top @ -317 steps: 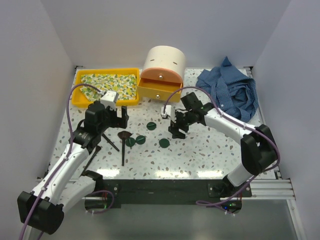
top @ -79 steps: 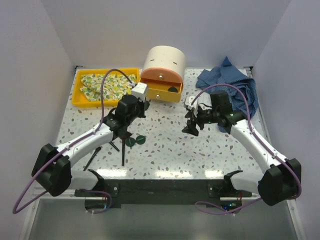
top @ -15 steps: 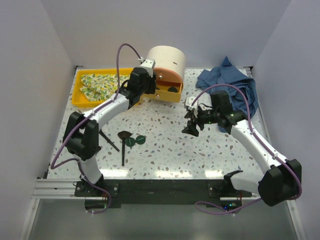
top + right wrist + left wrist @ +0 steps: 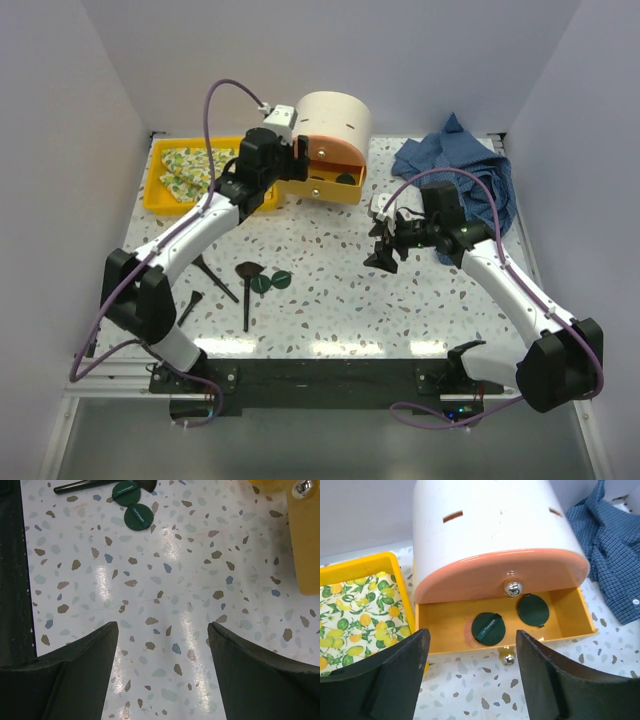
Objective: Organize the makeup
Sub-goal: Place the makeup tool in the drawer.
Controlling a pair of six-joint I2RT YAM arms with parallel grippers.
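Observation:
Two dark green discs (image 4: 488,628) lie in the open yellow drawer (image 4: 570,622) of the white and peach organizer (image 4: 495,530). My left gripper (image 4: 472,675) is open and empty just in front of that drawer, also seen from above (image 4: 290,168). Two more green discs (image 4: 272,281) lie on the table beside the fan-headed brush (image 4: 246,295); they also show in the right wrist view (image 4: 138,516). Two thin brushes (image 4: 215,280) lie further left. My right gripper (image 4: 385,252) is open and empty over bare table (image 4: 162,680). No palettes are in view.
A yellow tray (image 4: 160,200) with the leaf-patterned cloth (image 4: 205,170) stands at the back left. The blue cloth (image 4: 460,175) lies bunched at the back right. White walls close in three sides of the table.
Two discs that lay mid-table at first now lie in the drawer. My left arm has reached from the table's middle up and slightly right to the drawer. My right arm pulled back right, then held still.

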